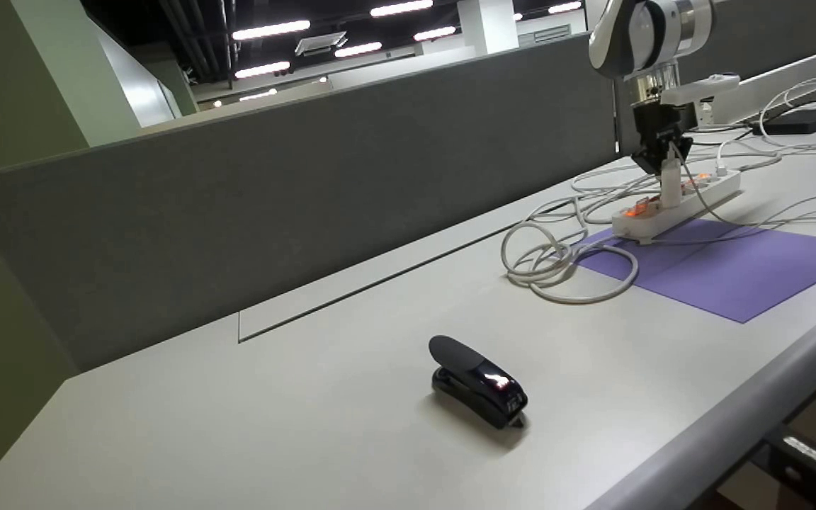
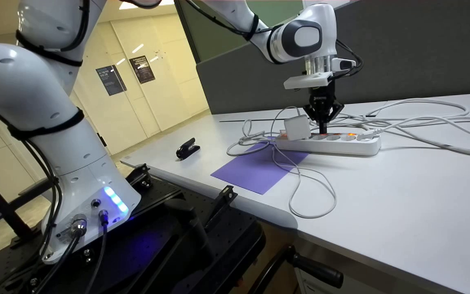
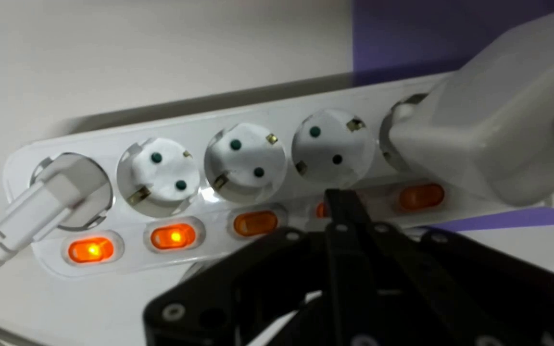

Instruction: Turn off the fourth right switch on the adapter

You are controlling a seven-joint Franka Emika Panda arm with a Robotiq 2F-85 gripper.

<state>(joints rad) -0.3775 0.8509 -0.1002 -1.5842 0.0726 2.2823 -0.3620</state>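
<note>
Empty pincer [image 3: 345, 196], closed tight, points down at a half-covered switch [image 3: 321, 210] on the power strip [image 2: 328, 146].
Likely pinched narrow for poking; whether it touches is hidden.

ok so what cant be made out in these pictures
Wrist view: on the adapter, one switch is mostly hidden behind the hand, so whether it's pressed is unclear.
Wrist view: white charger, cut off by the right edge; the socket beneath, mostly covered by it.
In an exterior view: text on wall posters, too small.
</note>
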